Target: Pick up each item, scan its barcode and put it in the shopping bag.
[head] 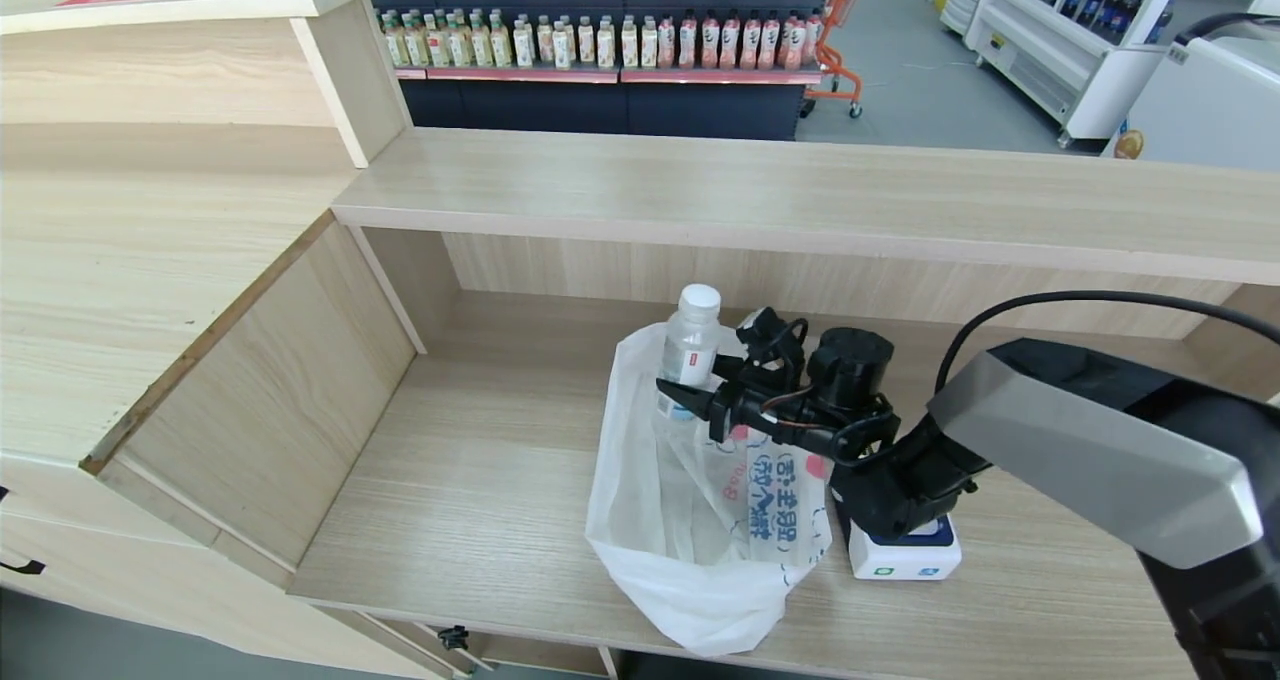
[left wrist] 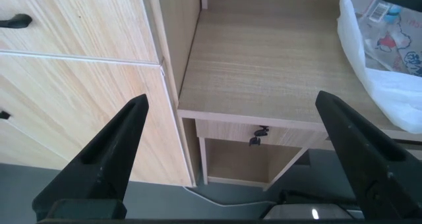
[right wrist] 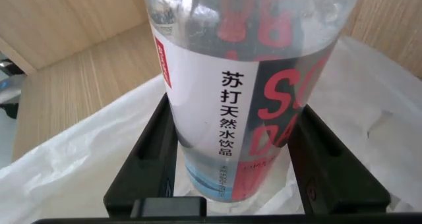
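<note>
Right gripper clasps bottle at its label: long axis upright, cap above the grip, base below, apparently inside shopping bag. Left gripper spread wide.

The right arm comes in from the robot's right side and stretches forward and across. Its wrist is turned so that the right pincer points toward the robot's left. The two dark fingers stand on opposite sides of a clear bottle and clamp its body, holding it upright. The left pincer has its fingers spread wide apart, with nothing between them.
</note>
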{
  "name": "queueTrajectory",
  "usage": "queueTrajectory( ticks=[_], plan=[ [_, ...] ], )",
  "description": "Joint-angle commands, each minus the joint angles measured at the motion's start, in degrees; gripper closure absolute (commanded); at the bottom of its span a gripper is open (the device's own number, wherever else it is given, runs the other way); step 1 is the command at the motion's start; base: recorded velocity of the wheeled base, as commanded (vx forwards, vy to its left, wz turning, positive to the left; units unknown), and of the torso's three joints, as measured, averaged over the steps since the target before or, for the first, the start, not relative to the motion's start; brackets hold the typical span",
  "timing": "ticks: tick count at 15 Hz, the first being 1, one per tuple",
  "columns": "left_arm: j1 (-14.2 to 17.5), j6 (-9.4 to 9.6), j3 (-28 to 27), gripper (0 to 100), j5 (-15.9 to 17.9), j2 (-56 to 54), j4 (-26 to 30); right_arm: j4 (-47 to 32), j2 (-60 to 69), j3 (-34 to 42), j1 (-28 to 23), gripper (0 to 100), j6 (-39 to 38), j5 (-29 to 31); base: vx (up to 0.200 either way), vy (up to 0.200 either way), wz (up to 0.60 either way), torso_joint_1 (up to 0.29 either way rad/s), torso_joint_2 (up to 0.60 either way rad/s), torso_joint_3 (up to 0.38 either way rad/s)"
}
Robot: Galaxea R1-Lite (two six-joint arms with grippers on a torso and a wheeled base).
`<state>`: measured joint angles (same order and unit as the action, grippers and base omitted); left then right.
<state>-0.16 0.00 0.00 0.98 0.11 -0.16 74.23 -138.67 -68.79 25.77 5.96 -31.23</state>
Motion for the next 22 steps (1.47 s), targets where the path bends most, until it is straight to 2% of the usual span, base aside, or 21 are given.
queueTrajectory(
  ticks=[1,3,6,7,10,14,19,22],
  plan=[
    [-0.02,0.00,0.00,0,-0.01,-0.02,-0.02,-0.14,-3.98,-1.61,0.07,100,2.12,-0.14,0.000,0.000,0.00,0.000,0.00,0.000],
    [-0.02,0.00,0.00,0,-0.01,-0.02,-0.02,0.39,-5.38,-1.61,-0.28,100,3.88,-2.34,0.000,0.000,0.00,0.000,0.00,0.000],
    [-0.02,0.00,0.00,0,-0.01,-0.02,-0.02,0.39,-6.44,-1.61,-0.37,100,5.46,-2.34,0.000,0.000,0.00,0.000,0.00,0.000],
    [-0.02,0.00,0.00,0,-0.01,-0.02,-0.02,0.30,-6.53,-1.52,-0.37,0,5.73,-2.34,0.000,0.000,0.00,0.000,0.00,0.000],
    [-0.02,0.00,0.00,0,-0.01,-0.02,-0.02,-0.05,-4.86,-1.08,-0.37,0,5.82,-2.52,0.000,0.000,0.00,0.000,0.00,0.000],
    [-0.02,0.00,0.00,0,-0.01,-0.02,-0.02,-4.36,5.78,1.99,-1.34,0,2.12,-2.52,0.000,0.000,0.00,0.000,0.00,0.000],
    [-0.02,0.00,0.00,0,-0.01,-0.02,-0.02,-19.21,24.06,13.42,-3.27,0,-6.49,-0.58,0.000,0.000,0.00,0.000,0.00,0.000],
    [-0.02,0.00,0.00,0,-0.01,-0.02,-0.02,-22.81,35.84,21.68,-4.24,0,-12.20,-0.32,0.000,0.000,0.00,0.000,0.00,0.000]
  ],
)
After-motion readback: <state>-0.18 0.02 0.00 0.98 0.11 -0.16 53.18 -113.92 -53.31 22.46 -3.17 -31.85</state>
